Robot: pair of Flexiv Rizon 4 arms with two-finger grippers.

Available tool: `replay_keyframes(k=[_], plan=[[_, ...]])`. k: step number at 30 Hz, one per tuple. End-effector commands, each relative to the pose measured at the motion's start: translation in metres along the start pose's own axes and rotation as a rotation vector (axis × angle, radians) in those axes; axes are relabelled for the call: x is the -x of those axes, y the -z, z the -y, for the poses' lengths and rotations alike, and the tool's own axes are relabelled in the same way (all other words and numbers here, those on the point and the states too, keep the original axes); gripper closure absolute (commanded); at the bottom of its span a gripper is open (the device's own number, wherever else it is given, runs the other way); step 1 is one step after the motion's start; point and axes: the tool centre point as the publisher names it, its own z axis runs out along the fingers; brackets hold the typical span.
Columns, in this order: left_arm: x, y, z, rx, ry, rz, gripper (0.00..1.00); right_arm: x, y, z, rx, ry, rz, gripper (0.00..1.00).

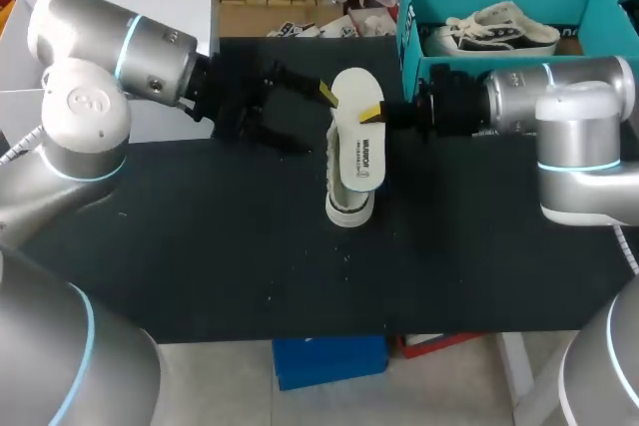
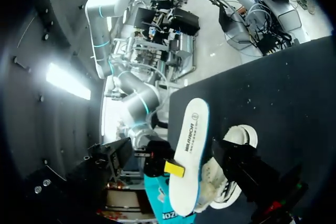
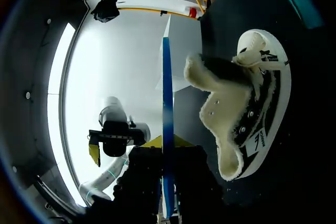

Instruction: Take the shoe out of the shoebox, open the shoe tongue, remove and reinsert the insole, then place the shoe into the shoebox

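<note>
insole: flat white oval | right tool: clamps it | shoe: fleecy cream

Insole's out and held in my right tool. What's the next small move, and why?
Probably line up the left tool with the insole and close it, to take over from the right tool. The right tool is shut on the insole, which is outside the shoe. The shoe lies on the table with its tongue folded open. The left tool is open right by the insole, holding nothing, so a handover looks like what's next.
</note>
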Motion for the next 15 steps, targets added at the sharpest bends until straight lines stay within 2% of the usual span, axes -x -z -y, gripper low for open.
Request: replay_keyframes(k=[1,6,15], plan=[[-0.005,-0.002,0.000,0.002,-0.005,0.293,0.00,0.000,-0.001,0.000,0.002,-0.001,0.001,1.00],[-0.011,-0.007,0.001,0.000,-0.031,0.288,0.00,0.000,-0.001,0.000,0.002,-0.001,0.001,1.00],[-0.029,-0.007,0.002,0.103,-0.088,0.370,0.00,0.000,-0.001,0.000,0.002,-0.001,0.001,1.00]])
